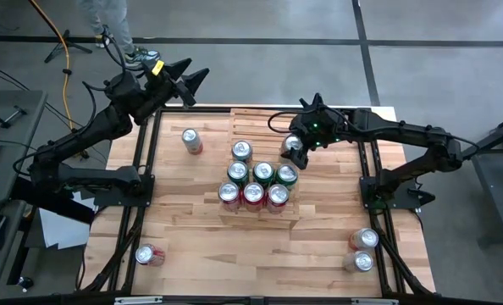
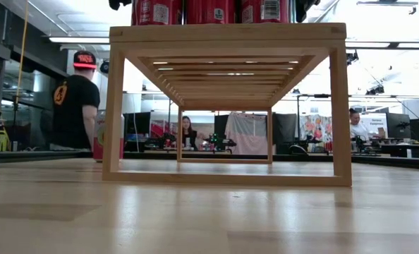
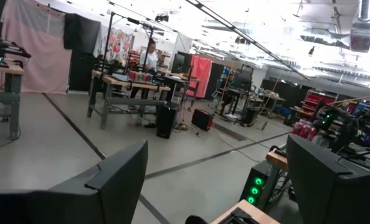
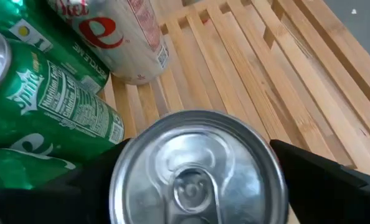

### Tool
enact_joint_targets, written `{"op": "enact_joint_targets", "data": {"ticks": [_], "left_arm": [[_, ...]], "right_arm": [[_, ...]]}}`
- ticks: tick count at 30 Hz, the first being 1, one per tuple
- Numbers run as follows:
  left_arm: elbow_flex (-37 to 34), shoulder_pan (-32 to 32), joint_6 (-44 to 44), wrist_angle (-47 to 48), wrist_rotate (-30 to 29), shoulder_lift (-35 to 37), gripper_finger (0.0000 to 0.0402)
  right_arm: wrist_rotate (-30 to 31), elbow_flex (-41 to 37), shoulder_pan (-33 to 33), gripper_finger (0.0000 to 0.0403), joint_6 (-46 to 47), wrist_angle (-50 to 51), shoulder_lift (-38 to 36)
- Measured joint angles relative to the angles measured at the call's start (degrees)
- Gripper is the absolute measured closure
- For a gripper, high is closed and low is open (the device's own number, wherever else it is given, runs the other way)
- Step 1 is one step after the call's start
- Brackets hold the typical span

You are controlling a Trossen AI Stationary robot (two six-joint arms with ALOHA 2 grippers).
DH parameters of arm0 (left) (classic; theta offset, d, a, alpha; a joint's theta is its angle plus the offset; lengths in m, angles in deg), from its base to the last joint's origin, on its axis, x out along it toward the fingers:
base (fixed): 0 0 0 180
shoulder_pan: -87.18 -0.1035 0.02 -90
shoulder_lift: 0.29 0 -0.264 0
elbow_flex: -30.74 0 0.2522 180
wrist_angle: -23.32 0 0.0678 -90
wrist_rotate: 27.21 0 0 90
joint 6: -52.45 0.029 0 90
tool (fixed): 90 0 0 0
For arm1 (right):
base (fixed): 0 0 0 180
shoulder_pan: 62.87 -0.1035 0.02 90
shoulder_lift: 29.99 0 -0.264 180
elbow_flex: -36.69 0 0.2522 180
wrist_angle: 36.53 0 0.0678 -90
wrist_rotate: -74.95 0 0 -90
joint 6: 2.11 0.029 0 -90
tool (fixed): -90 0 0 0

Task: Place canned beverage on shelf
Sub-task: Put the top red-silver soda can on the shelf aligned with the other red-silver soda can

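Centre-right of the high frame, the right gripper (image 1: 295, 146) straddles a can (image 4: 194, 168) on the shelf (image 1: 256, 123), fingers spread; a careless withdrawal could topple it

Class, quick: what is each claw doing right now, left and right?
Left claw: open, empty, raised off the table's far-left corner.
Right claw: open around a can standing on the shelf.

Robotics lab: workbenches (image 3: 126, 84), monitors (image 2: 396, 127) (open hall), concrete floor (image 1: 260, 21).
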Motion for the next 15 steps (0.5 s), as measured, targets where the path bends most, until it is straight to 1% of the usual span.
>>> {"op": "enact_joint_targets", "data": {"ticks": [6, 10, 15], "left_arm": [[0.0, 0.0, 0.04, 0.02, 0.0, 0.0, 0.0108], [0.0, 0.0, 1.85, 0.0, -0.01, 0.0, 0.0108], [0.0, 0.0, 2.05, 0.0, -0.02, 0.0, 0.0108]], "right_arm": [[0.02, 0.0, 0.02, 0.0042, -1.74, -0.29, -0.01], [-0.27, 0.0, 0.58, 0.0041, -2.71, -3.88, -0.77], [-5.41, 0.0, 3.08, 0.004, -2.7, -7.73, -2.61]]}}
